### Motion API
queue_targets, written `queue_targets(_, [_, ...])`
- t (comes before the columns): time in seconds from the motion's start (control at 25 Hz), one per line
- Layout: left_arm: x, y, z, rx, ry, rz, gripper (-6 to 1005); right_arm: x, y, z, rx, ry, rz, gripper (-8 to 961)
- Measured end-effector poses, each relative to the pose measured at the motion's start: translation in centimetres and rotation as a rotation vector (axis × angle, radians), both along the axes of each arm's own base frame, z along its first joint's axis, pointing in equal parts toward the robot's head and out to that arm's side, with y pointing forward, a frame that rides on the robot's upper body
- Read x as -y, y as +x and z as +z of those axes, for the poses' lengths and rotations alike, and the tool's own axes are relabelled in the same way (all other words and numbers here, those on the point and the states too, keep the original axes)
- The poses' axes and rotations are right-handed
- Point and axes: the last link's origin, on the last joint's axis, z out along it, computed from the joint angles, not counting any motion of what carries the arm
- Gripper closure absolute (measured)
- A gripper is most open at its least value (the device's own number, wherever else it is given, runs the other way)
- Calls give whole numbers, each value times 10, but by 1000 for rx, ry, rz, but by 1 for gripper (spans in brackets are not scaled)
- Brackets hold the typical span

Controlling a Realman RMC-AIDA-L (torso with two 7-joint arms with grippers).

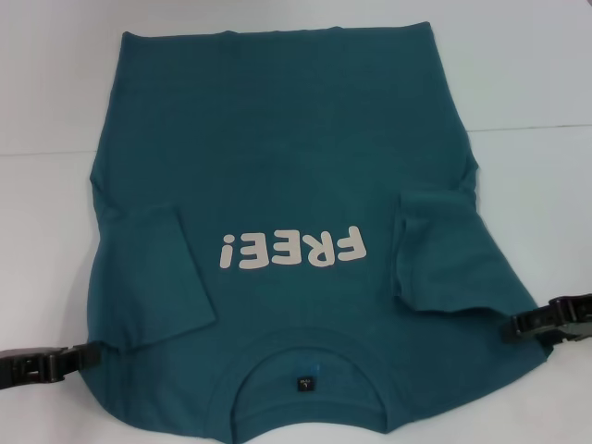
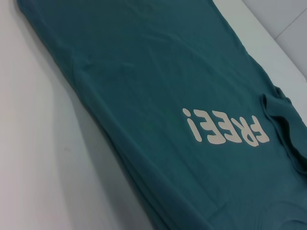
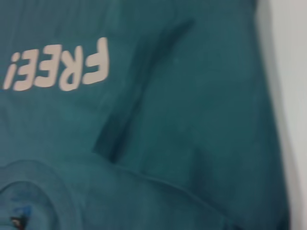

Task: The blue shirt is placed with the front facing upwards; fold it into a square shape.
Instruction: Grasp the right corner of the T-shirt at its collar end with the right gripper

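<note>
The blue shirt (image 1: 296, 185) lies front-up on the white table (image 1: 536, 83), both sleeves folded onto the chest. The left gripper (image 1: 79, 356) and right gripper (image 1: 518, 326) sit at its shoulder edges beside the collar (image 1: 305, 356); the left one pinches cloth; whether the right one does cannot be told. Next, probably, comes lifting the shoulders toward the hem. The white lettering (image 1: 294, 250) reads "FREE!".

blue shirt (image 1: 287, 157): dark teal-blue | lettering (image 1: 292, 250): white | table (image 1: 527, 74): white | end effectors: black

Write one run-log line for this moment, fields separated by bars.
item: dark teal-blue cotton T-shirt flat, print up, both sleeves folded inward | left tool at near-left shirt edge | right tool at near-right edge | square fold: not done
</note>
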Motion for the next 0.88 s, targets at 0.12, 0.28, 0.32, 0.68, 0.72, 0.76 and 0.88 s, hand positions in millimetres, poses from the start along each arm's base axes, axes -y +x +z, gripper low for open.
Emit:
queue_targets(0.12, [0, 0, 0, 0, 0, 0, 973, -1, -4, -1, -29, 13, 5, 87])
queue_targets(0.28, [0, 0, 0, 0, 1, 0, 973, -1, -4, 1, -40, 24, 4, 104])
queue_targets(0.32, [0, 0, 1, -1, 1, 0, 973, -1, -3, 2, -39, 24, 3, 108])
queue_targets(0.68, [0, 0, -1, 14, 1, -4, 973, 0, 2, 12, -13, 29, 6, 189])
queue_targets(0.72, [0, 0, -1, 18, 2, -4, 973, 0, 3, 12, -8, 25, 6, 199])
queue_targets(0.76, [0, 0, -1, 21, 1, -4, 973, 1, 4, 12, -4, 21, 6, 209])
queue_targets(0.88, [0, 0, -1, 23, 1, -4, 973, 2, 6, 15, 24, 10, 2, 227])
